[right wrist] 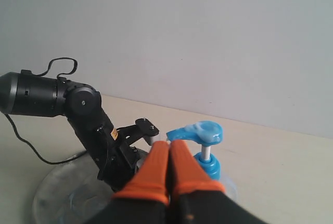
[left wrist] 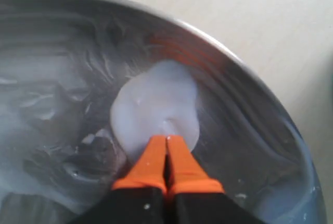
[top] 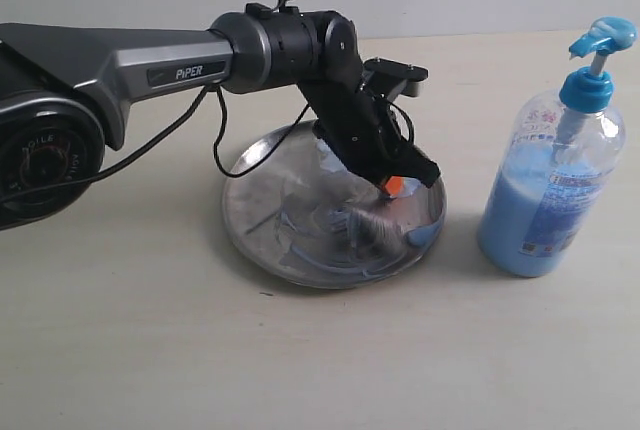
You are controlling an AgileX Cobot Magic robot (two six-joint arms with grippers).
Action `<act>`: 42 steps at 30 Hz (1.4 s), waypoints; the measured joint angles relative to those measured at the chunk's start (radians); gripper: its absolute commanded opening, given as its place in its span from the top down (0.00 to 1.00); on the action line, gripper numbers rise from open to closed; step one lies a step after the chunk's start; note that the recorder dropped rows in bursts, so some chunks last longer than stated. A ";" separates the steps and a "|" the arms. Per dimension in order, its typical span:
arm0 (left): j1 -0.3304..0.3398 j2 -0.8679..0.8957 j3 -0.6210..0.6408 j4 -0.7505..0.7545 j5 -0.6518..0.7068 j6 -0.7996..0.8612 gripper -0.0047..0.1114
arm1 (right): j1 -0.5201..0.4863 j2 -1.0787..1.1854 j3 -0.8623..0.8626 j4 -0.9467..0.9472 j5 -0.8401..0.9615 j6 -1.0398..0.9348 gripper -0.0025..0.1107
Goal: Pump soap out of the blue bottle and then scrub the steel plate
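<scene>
Closest to the lens, my left arm (top: 100,60) reaches in over the desk (top: 150,350) and angles steeply down onto the steel plate (top: 262,240), which lies in the middle of the scene. My left end effector (left wrist: 167,139) has its orange fingers pressed together with nothing between them, so the paired tips work as one blunt scrubbing point. They sit in a pale blob of soap (left wrist: 156,104) on the bottle side of the plate, not far from its rim. Whitish smears streak the plate's floor around the blob, so I judge the pumping done and the scrubbing under way. Right of the plate and apart from it, the blue bottle (top: 550,190) stands upright. My right end effector (right wrist: 169,148) is likewise closed and empty, held up near the pump head, away from the plate, which leaves the left arm room.
</scene>
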 measured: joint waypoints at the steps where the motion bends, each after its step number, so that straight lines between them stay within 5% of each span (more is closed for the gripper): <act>1: 0.000 0.000 0.000 -0.011 0.002 0.000 0.96 | 0.000 0.000 0.000 0.000 0.000 0.000 0.98; 10: 0.000 0.008 0.002 -0.105 -0.070 0.000 0.96 | 0.000 0.000 0.000 0.000 0.000 0.000 0.98; 20: -0.002 0.019 0.004 -0.042 -0.187 0.000 0.96 | 0.000 0.000 0.000 0.004 0.000 0.000 0.98; 33: 0.004 0.002 -0.001 0.029 -0.002 0.000 0.96 | 0.000 0.000 0.000 0.004 0.000 0.000 0.98; 42: 0.008 0.000 -0.001 -0.065 0.056 0.000 0.96 | 0.000 0.000 0.000 0.004 0.000 0.000 0.98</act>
